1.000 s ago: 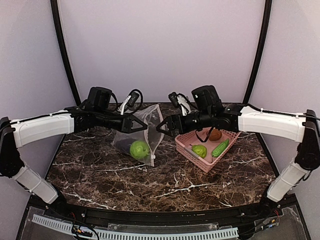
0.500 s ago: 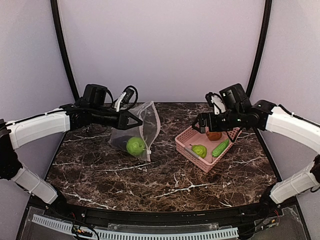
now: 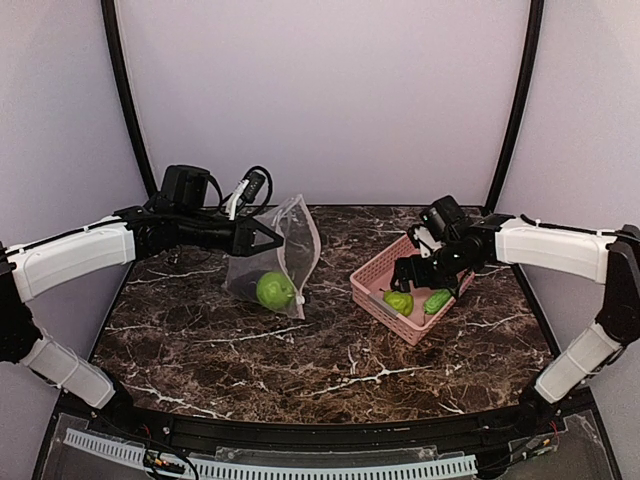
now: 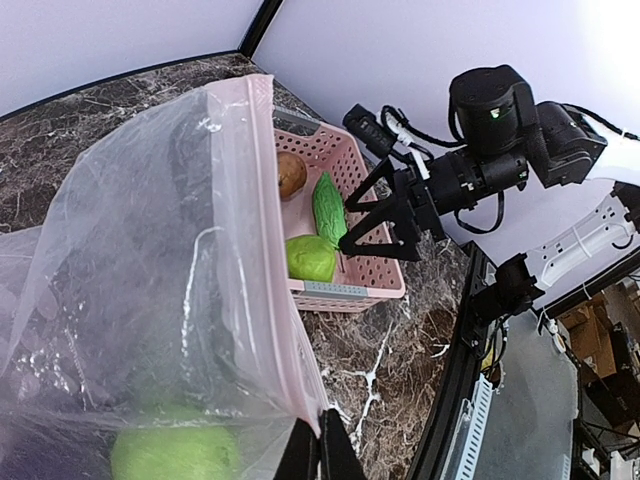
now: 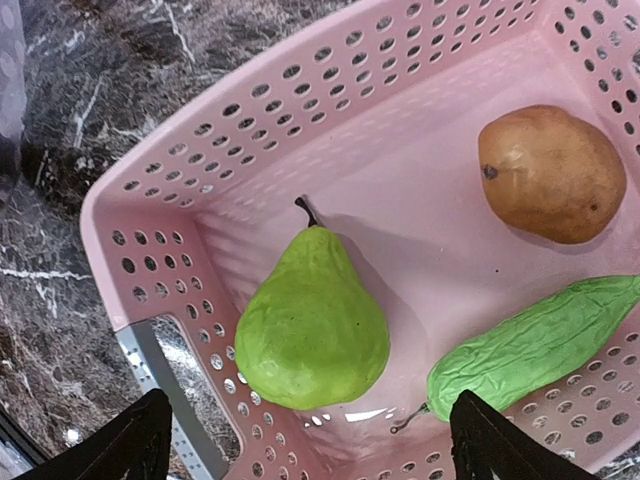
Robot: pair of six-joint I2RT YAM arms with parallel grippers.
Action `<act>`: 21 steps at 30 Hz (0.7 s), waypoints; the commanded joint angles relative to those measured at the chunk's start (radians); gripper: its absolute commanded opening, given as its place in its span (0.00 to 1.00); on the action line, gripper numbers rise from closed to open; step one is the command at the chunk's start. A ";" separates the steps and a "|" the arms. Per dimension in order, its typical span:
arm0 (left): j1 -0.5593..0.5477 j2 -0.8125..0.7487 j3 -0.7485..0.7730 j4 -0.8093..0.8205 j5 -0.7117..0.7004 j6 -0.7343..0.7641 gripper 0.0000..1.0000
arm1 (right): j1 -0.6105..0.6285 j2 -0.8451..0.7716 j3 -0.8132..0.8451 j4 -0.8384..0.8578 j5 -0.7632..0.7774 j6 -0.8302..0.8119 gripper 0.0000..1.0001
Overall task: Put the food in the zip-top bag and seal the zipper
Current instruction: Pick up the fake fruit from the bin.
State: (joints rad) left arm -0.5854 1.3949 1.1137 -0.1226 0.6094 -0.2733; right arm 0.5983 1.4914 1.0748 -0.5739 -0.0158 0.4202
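Hovering: right claw (image 5: 311,396) spread over green pear (image 5: 312,325) | left claw (image 4: 318,445) pinching zip-top bag (image 4: 150,250) corner

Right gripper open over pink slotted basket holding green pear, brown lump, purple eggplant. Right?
Not an eggplant: right wrist view shows a green cucumber-like piece in the pink slotted plastic basket. Green pear, brown potato-like lump, open right gripper all correct.

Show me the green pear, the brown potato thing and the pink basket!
green pear (image 5: 312,320): right wrist view, middle of its fat belly.
brown potato (image 5: 550,172): right wrist view, centre of its body.
pink basket (image 5: 200,165): right wrist view, its holed left wall.
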 commanded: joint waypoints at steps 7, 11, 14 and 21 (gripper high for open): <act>0.001 0.000 0.011 0.010 0.015 -0.003 0.01 | -0.004 0.175 0.035 0.050 -0.038 -0.027 0.86; 0.001 0.001 0.011 0.011 0.016 -0.004 0.01 | -0.003 0.193 0.028 0.062 -0.052 -0.024 0.83; 0.001 0.003 0.011 0.012 0.018 -0.004 0.01 | -0.004 0.200 0.023 0.075 -0.064 -0.021 0.78; 0.001 0.001 0.011 0.011 0.018 -0.004 0.01 | -0.003 0.216 0.022 0.079 -0.064 -0.016 0.70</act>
State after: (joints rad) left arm -0.5854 1.4014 1.1137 -0.1219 0.6121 -0.2737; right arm 0.5980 1.6894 1.0824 -0.5167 -0.0746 0.4015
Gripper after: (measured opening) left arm 0.010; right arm 0.719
